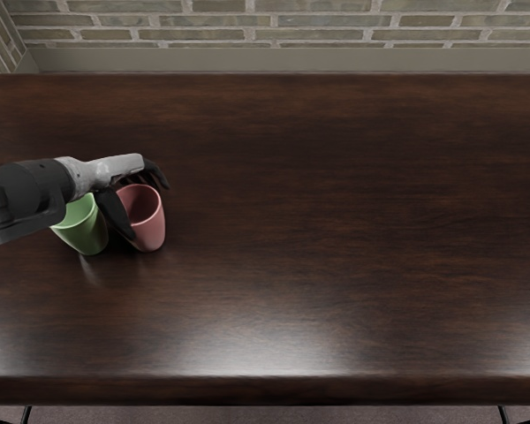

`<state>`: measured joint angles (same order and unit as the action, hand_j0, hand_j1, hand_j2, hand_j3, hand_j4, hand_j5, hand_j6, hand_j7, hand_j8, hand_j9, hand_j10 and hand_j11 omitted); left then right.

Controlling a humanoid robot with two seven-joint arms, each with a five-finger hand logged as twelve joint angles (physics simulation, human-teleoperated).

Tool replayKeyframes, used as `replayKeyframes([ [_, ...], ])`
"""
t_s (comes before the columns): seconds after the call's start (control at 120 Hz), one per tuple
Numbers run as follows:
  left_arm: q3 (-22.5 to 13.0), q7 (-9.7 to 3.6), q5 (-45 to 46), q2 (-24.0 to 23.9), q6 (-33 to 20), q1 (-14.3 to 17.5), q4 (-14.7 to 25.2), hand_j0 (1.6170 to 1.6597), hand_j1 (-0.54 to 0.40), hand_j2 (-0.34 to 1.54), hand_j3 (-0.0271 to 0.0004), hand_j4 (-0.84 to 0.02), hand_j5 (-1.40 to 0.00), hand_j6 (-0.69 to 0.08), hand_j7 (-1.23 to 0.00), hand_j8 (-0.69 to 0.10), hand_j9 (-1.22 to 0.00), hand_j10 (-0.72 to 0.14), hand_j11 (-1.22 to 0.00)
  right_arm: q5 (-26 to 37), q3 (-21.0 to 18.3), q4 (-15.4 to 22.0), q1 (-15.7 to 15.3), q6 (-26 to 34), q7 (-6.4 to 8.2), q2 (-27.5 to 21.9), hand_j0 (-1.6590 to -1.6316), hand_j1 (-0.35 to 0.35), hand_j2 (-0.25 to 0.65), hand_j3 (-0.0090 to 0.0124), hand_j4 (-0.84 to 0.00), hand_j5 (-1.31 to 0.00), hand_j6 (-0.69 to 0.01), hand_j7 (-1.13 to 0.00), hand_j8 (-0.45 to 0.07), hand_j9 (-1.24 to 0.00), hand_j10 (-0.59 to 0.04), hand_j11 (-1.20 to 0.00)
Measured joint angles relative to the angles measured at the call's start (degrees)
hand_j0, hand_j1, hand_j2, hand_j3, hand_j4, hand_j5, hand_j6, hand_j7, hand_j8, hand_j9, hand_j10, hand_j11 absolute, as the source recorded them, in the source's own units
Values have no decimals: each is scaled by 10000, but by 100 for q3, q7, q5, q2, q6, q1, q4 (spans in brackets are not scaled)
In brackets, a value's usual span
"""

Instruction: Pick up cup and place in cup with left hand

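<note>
Head view: the left hand (pixel 122 168) was at the pink cup (pixel 150 225), its fingers and thumb spread around the rim, with no firm grip to be seen. That cup stood upright on the table (pixel 336 230), just beside the green cup (pixel 90 233). The reach looked all but done; closing, lifting and placing, probably pink into green, were left, as neither cup was inside the other.
</note>
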<state>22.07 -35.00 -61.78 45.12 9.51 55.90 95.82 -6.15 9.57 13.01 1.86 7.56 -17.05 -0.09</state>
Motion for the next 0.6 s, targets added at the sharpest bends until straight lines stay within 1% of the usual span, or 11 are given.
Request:
replayKeyframes([
  [0.042, -1, -1, -3, -18, 5, 8, -1, 16563, -805, 384, 0, -3866, -5222, -3881, -5210, -3411, -5171, -3900, -5163, 0, 0, 0, 0, 0, 0, 0, -16581, -3139, -59, 0, -293, -381, -293, -381, -293, -381, -292, -381],
  [0.092, -1, -3, -4, -27, 13, 13, -2, 16562, -1237, 725, 0, -3935, -5475, -3448, -5437, -3078, -5374, -3933, -5355, 0, -1, 0, 0, 0, 0, 0, -16581, -3139, -59, 0, -293, -381, -293, -381, -293, -381, -292, -381],
  [0.225, 0, -2, 0, -37, 9, 16, -3, 16557, -1299, 912, 0, -4272, -5956, -3153, -5943, -2734, -5825, -3705, -5823, 0, -4, 0, 1, 0, 0, -1, -16581, -3139, -59, 0, -293, -381, -293, -381, -293, -381, -292, -381],
  [0.508, 7, 1, 18, -38, -3, 50, -6, 16541, -618, 468, 0, -4745, -6577, -3471, -6545, -2933, -6521, -3954, -6495, 0, -5, 0, -1, 0, 0, -16, -16581, -3139, -59, 0, -293, -381, -293, -381, -292, -381, -292, -381],
  [0.6, 18, 1, 67, -39, 17, 188, -9, 16536, -476, 375, 0, -4791, -6722, -3541, -6685, -2969, -6651, -4001, -6618, 0, -4, 0, -1, 0, 0, -17, -16581, -3139, -59, 0, -293, -381, -293, -381, -292, -381, -292, -381],
])
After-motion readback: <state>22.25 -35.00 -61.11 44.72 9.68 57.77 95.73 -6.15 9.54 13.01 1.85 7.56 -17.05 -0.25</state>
